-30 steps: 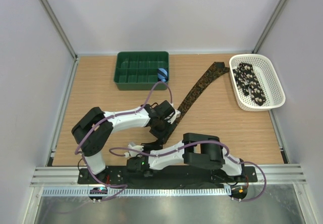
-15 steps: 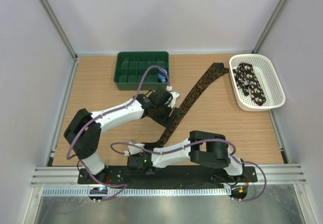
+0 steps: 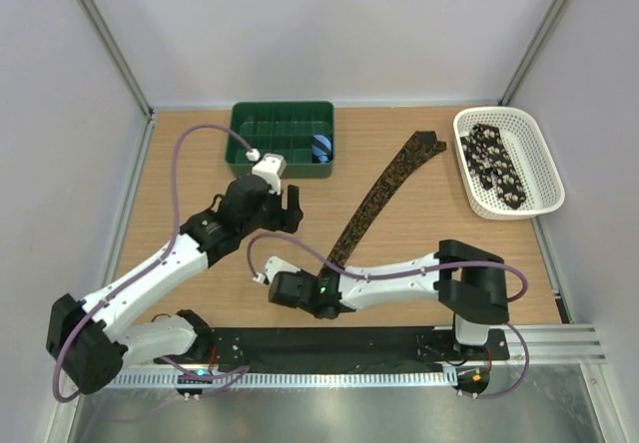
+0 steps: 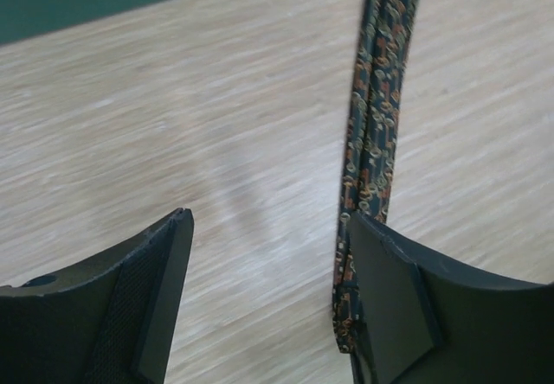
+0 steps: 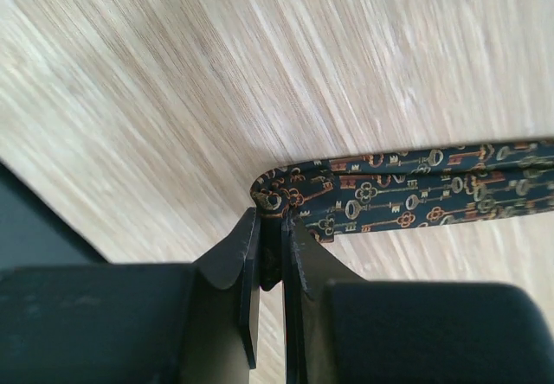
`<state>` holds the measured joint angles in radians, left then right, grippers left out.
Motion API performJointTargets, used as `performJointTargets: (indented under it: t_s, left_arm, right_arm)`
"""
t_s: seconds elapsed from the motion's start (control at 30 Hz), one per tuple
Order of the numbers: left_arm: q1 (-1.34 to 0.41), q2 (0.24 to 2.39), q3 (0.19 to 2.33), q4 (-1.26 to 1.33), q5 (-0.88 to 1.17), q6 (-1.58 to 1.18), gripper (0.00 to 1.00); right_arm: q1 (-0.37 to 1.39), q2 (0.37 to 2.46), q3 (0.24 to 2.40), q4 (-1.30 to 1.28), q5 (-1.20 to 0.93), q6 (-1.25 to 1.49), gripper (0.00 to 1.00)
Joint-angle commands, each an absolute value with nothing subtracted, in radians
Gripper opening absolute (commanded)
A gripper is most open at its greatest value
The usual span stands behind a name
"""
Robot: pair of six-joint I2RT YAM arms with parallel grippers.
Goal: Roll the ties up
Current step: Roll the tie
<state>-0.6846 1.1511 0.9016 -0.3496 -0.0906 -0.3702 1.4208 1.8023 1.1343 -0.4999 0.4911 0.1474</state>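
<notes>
A dark brown tie (image 3: 379,189) with a tan key pattern lies stretched diagonally on the wooden table, wide end at the far right. My right gripper (image 3: 327,269) is shut on its folded narrow end; the right wrist view shows the tie (image 5: 407,198) pinched at the fold between the closed fingers of the right gripper (image 5: 273,246). My left gripper (image 3: 290,210) stands open to the left of the tie. In the left wrist view the tie (image 4: 372,142) runs beside the right finger of the left gripper (image 4: 268,289), and only bare table shows between the fingers. A black spotted tie (image 3: 494,169) lies in the basket.
A white basket (image 3: 544,159) stands at the far right. A green compartment tray (image 3: 270,144) at the back holds a small blue roll (image 3: 320,147). The right arm's forearm stretches low across the near table edge.
My left gripper has opened and pulled back left, off the tie. The right gripper has stayed shut on the narrow end while that arm stretched out.
</notes>
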Motion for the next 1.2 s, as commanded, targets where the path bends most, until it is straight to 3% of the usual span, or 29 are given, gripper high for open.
performJointTargets:
  t_s: [0.0,0.2,0.37,0.73,0.9,1.07,1.17]
  left_arm:
    - [-0.675,1.049,0.839,-0.273,-0.26,-0.432,0.78]
    - [-0.675,0.895,0.677,-0.235,-0.345,-0.453,0.93]
    - [-0.675,0.723,0.562,-0.224,-0.426,-0.506,0.96]
    - [-0.675,0.502,0.393,-0.112,-0.354,-0.486,1.0]
    - [-0.675,0.399,0.283,-0.042,-0.469,-0.597,1.0]
    - [-0.676,0.362,0.198,0.132,-0.204,-0.454,1.0]
    - [-0.701,0.509,0.225,0.152,-0.143,-0.414,1.0]
  right_arm:
    - [1.362,1.698,1.082,-0.407,0.266,0.192,0.01]
    - [1.201,1.577,0.99,-0.321,-0.063,0.21,0.01]
    - [1.089,1.554,0.931,-0.255,-0.245,0.204,0.01]
    - [0.89,1.574,0.835,-0.084,-0.607,0.273,0.01]
    - [0.828,1.603,0.801,-0.005,-0.73,0.308,0.01]
    - [0.781,1.637,0.799,-0.006,-0.753,0.305,0.01]
    - [0.767,1.649,0.802,-0.009,-0.744,0.291,0.01]
